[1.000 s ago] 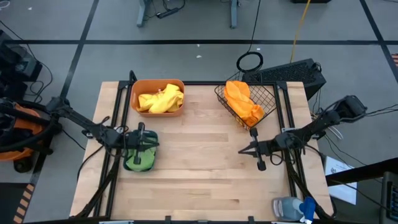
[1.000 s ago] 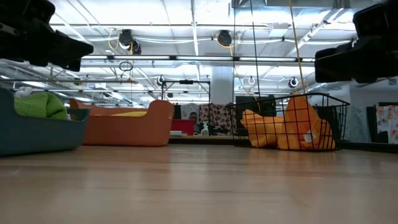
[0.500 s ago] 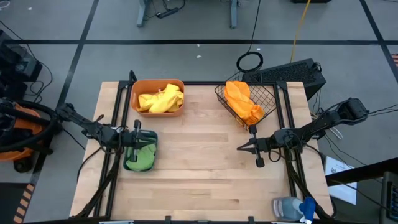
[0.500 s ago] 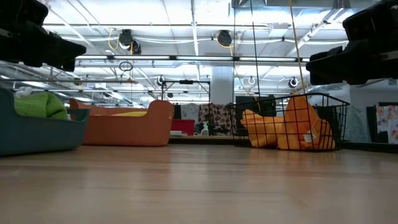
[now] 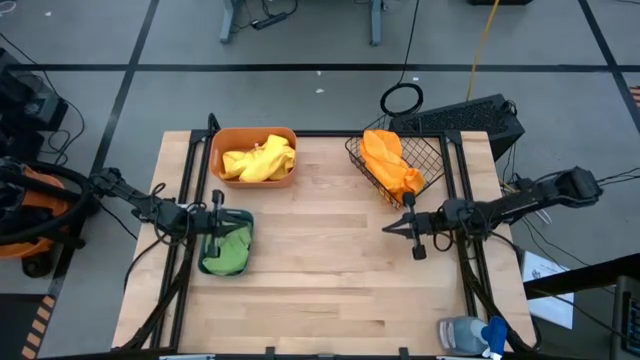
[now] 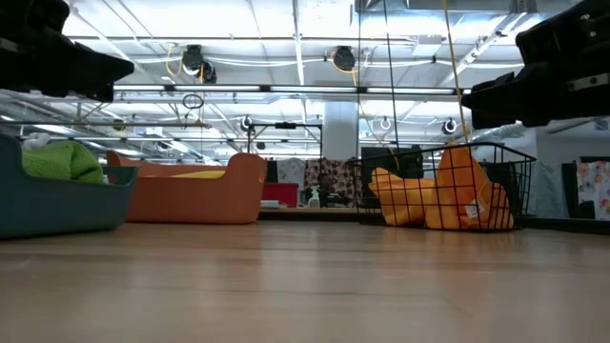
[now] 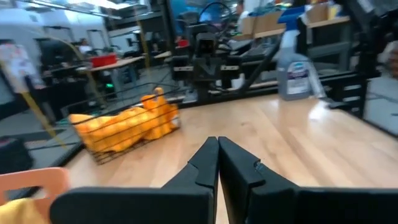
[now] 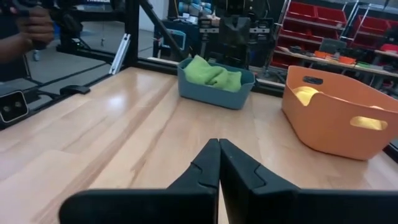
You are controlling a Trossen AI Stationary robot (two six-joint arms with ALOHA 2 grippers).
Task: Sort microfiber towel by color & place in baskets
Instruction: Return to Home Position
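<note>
A yellow towel [image 5: 258, 160] lies in the orange tub [image 5: 289, 135] at the table's far left. An orange towel [image 5: 390, 165] sits in the wire-mesh basket [image 5: 432, 155] at the far right. A green towel [image 5: 226, 252] fills the teal tub [image 5: 247, 222] at the left edge. My left gripper [image 5: 222, 224] hovers over the teal tub, shut and empty. My right gripper [image 5: 388, 228] hangs over the table's right half, near the mesh basket, also shut and empty. In the low view, both arms show only at the upper corners.
A spray bottle [image 5: 470, 334] with a blue cap stands at the table's near right corner. Bare wooden table [image 5: 320, 270] stretches across the middle and near side. A person's hand [image 8: 28, 28] shows beyond the table in the right wrist view.
My left arm has drawn back toward the table's left edge, its gripper staying over the teal tub. My right gripper has moved toward the far edge, closer to the mesh basket. The towels and baskets have stayed put.
</note>
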